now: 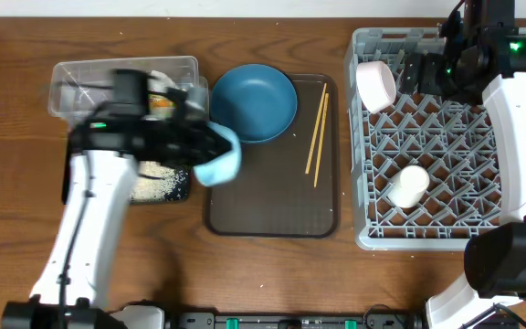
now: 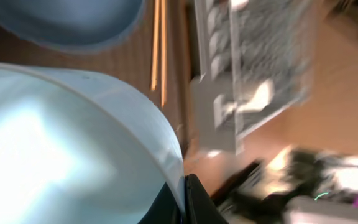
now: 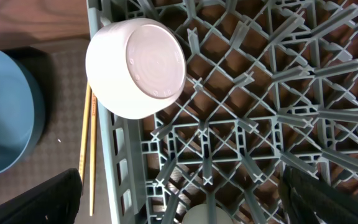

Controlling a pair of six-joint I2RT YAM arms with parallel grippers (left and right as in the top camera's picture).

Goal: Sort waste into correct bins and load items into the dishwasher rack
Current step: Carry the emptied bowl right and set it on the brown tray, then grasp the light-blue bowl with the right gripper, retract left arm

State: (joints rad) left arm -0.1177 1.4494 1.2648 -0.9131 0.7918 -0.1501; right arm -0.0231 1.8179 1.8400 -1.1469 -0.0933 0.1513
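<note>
Your left gripper (image 1: 208, 144) is clamped on the rim of the pale blue bowl (image 1: 219, 163). In the left wrist view one dark finger (image 2: 197, 205) lies against the bowl's edge, and the bowl fills the lower left of that picture. The bowl is held above the left edge of the brown serving tray (image 1: 272, 206), with your left arm blurred above it. Just beside it on the tray is the dark blue bowl (image 1: 256, 100), and the chopsticks (image 1: 318, 132) lie side by side near the tray's right edge. Behind your left arm are the clear tub (image 1: 108, 78), with something white and orange in it, and the black bin (image 1: 173, 187), which holds rice (image 1: 152, 187).

Your right gripper (image 3: 179, 186) is wide open and holds nothing, its fingers (image 3: 39, 199) spread over the rack (image 3: 260, 124). The white bowl (image 3: 138, 65) leans tilted at the rack's left rim, its base towards the wrist camera. The small white cup (image 1: 409, 185) lies in the rack, well apart from the bowl.
</note>
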